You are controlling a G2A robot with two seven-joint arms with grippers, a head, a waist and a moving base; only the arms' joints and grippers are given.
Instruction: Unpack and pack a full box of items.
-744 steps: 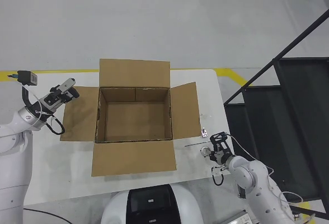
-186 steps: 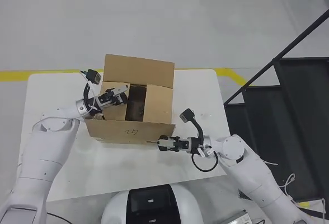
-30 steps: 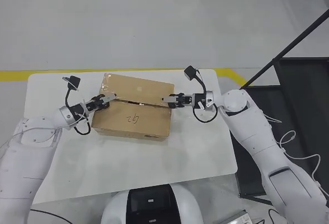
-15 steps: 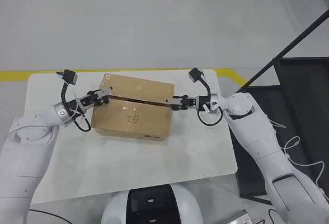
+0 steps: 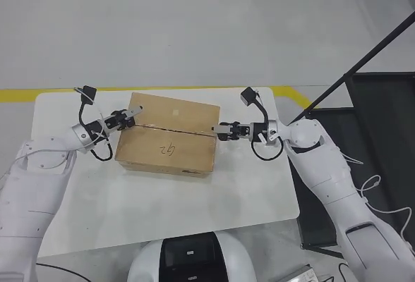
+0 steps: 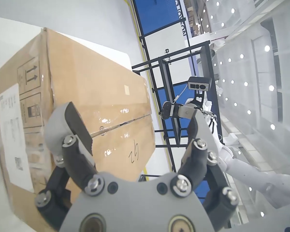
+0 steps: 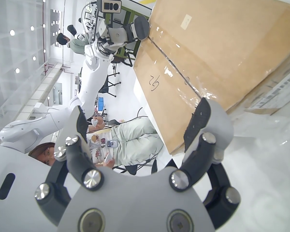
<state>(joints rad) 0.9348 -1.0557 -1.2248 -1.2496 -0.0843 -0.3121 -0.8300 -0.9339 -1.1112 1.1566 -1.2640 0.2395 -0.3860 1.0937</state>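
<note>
The left gripper (image 6: 133, 117) had its fingers spread apart and held nothing. One dark pad (image 6: 77, 124) lay against the near end of the box (image 5: 169, 134), just beside the taped seam; whether it pressed on the cardboard could not be told. The other finger stood out past the box's top edge, in open air.

The right gripper (image 7: 140, 108) was also spread wide and empty. It sat at the opposite end of the same seam, one fingertip (image 7: 200, 112) just at the box's upper edge and the other clear of it.

Between the two grippers the box lay closed, its flaps down and a strip of clear tape (image 7: 174, 71) running along the join from one gripper to the other. A handwritten mark (image 5: 167, 149) sat on the top panel on the robot's side of the seam, and a white label (image 6: 9, 126) covered part of the end facing the left gripper.

The box rested on the white bench (image 5: 158, 204), towards its far side. Beyond the right gripper, off the bench's edge, stood a black metal rack (image 5: 363, 134). Past the box, a yellow line (image 5: 24, 93) ran across the floor.
</note>
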